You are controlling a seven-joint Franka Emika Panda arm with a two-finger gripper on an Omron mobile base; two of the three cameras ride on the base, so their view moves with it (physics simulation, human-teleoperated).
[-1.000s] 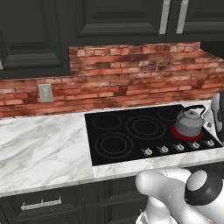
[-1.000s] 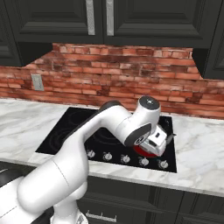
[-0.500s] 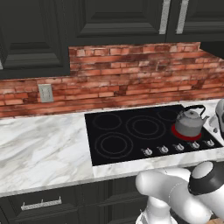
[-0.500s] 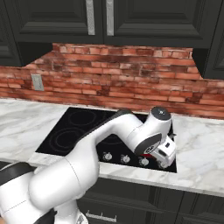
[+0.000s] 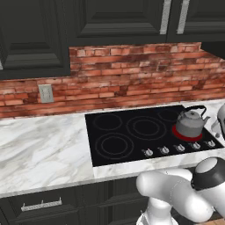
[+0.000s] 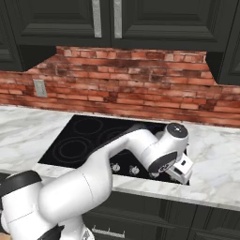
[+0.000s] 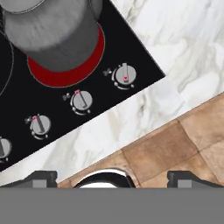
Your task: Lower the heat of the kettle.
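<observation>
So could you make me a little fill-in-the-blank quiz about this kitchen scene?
1. The kettle sits on a burner glowing ____.
2. The wall behind the cooktop is made of ____.
3. The kettle's arched handle is coloured ____.
4. The gripper hovers with its jaws ____.

Missing words: red; brick; black; open

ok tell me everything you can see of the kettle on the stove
The kettle is small, squat and grey, metal by its look, with a domed lid, a thin black arched handle and a short spout. It stands upright on the glowing red burner at the front right of the black cooktop, just behind the row of silver knobs. Nothing else touches it. From the hand view its grey body is blurred.
</observation>
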